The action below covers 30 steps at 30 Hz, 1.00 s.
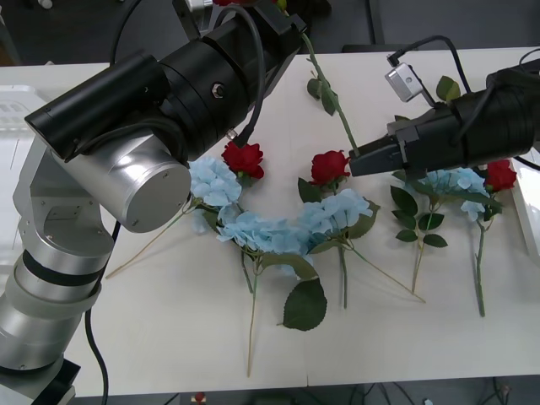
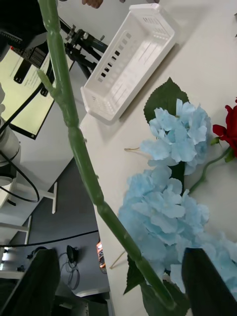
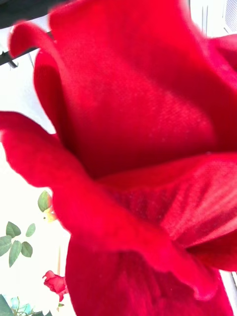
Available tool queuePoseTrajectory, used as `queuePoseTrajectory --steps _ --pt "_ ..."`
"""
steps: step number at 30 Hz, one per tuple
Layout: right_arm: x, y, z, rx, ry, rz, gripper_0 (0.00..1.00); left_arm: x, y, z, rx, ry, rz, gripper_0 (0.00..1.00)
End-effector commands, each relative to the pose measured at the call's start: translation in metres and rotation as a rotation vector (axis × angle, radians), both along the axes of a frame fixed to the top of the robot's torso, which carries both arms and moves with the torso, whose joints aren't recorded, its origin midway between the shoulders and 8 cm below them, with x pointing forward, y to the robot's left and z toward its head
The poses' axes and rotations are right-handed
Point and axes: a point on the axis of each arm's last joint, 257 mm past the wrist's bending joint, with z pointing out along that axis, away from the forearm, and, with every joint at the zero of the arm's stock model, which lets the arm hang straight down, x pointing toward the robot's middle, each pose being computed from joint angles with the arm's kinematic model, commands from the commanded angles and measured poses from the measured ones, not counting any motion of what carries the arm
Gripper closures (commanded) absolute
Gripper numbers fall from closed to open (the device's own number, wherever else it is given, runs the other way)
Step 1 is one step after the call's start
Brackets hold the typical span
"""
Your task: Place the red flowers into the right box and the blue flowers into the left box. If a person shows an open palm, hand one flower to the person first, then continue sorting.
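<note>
My left gripper (image 1: 283,18) is raised at the far side of the table and holds a red flower (image 3: 133,148) by its stem, just below the head. That flower's green stem (image 1: 333,101) slants down to my right gripper (image 1: 361,159). The right gripper (image 2: 121,254) stands open with the stem (image 2: 84,163) passing between its black fingers (image 2: 34,281). Three more red flowers (image 1: 243,158) (image 1: 329,166) (image 1: 500,175) lie on the table among several blue flowers (image 1: 253,229) (image 2: 173,207). The left box (image 1: 13,105) (image 2: 131,54) is at the table's left edge and the right box (image 1: 531,207) at its right edge.
My bulky left arm (image 1: 126,160) covers the left part of the table. Long stems and a big loose leaf (image 1: 305,305) spread toward the front edge. Beyond the table's left side are a monitor (image 2: 22,94) and cables on the floor.
</note>
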Motion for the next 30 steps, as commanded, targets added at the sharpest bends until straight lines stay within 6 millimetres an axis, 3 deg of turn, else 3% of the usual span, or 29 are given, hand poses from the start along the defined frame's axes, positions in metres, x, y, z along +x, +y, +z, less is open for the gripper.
queuePoseTrajectory --steps 1,2,7,18,19,20,21,22,23,25,30 --pt "0.004 0.033 0.037 0.04 0.0 0.011 0.7 -0.017 -0.016 0.036 -0.015 -0.091 -0.037 1.0" --pt "0.008 0.036 0.037 0.035 -0.012 0.004 0.84 -0.017 -0.016 0.036 -0.015 -0.091 -0.037 1.0" --pt "0.017 0.04 0.038 0.029 -0.028 -0.022 1.0 -0.017 -0.016 0.036 -0.015 -0.091 -0.037 1.0" --pt "0.015 0.035 0.037 0.016 -0.014 -0.024 1.0 -0.017 -0.016 0.036 -0.015 -0.091 -0.037 1.0" --pt "0.016 0.034 0.037 0.015 -0.012 -0.026 1.0 -0.017 -0.016 0.036 -0.015 -0.091 -0.037 0.95" --pt "0.016 0.034 0.037 0.013 -0.013 -0.025 1.0 -0.017 -0.016 0.036 -0.015 -0.091 -0.037 0.66" --pt "0.016 0.034 0.037 0.013 -0.011 -0.026 1.0 -0.017 -0.016 0.036 -0.015 -0.091 -0.037 0.47" --pt "0.016 0.033 0.036 0.012 -0.009 -0.028 1.0 -0.017 -0.016 0.036 -0.015 -0.091 -0.037 0.19" --pt "0.016 0.033 0.037 0.011 -0.011 -0.028 1.0 -0.017 -0.016 0.036 -0.015 -0.091 -0.037 0.17" --pt "0.016 0.03 0.037 0.004 -0.008 -0.031 1.0 -0.017 -0.016 0.036 -0.015 -0.091 -0.037 0.0" --pt "0.015 0.022 0.035 -0.015 0.002 -0.036 1.0 -0.017 -0.016 0.036 -0.015 -0.091 -0.037 0.0"
